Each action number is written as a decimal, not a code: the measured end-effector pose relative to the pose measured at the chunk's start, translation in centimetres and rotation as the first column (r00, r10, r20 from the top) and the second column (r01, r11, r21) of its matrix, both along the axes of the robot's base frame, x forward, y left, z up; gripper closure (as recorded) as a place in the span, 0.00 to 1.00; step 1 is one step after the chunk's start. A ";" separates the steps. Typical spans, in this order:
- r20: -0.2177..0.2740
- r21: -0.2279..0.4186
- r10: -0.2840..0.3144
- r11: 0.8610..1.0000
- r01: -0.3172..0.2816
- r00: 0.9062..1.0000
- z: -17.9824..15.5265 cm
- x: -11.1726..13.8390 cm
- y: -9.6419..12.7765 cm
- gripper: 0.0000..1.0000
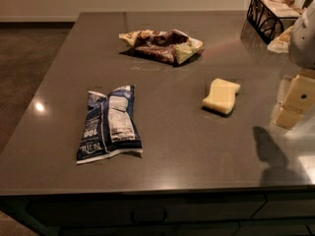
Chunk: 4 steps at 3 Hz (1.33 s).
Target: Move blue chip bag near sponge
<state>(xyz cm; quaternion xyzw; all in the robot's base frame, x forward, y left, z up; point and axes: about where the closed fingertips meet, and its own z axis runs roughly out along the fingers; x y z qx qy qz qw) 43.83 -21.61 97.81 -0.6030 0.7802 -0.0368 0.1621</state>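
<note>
The blue chip bag [109, 124] lies flat on the dark grey counter [172, 151], at the front left, with its white label panel facing up. The sponge [221, 96], a pale yellow block with wavy sides, lies right of centre, about a bag's length from the blue bag. My gripper [294, 104], cream and blocky, hangs at the right edge of the view, above the counter. It is to the right of the sponge, far from the blue bag, and holds nothing that I can see.
A brown and yellow snack bag [162, 45] lies crumpled at the back centre. A black wire basket [270, 14] with packets stands at the back right. The counter's front edge runs along the bottom, and floor lies to the left.
</note>
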 end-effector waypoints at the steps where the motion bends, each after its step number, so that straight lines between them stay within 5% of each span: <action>1: 0.000 0.000 0.000 1.000 0.000 1.000 0.0 0.0 0.0 0.00; 2: 0.002 -0.001 0.017 1.000 -0.017 1.000 0.1 -0.1 0.5 0.00; 3: -0.011 0.005 0.096 0.995 -0.096 0.995 -0.3 -0.3 2.8 0.00; 4: -0.024 0.011 0.203 0.979 -0.203 0.979 -1.0 -0.3 6.3 0.00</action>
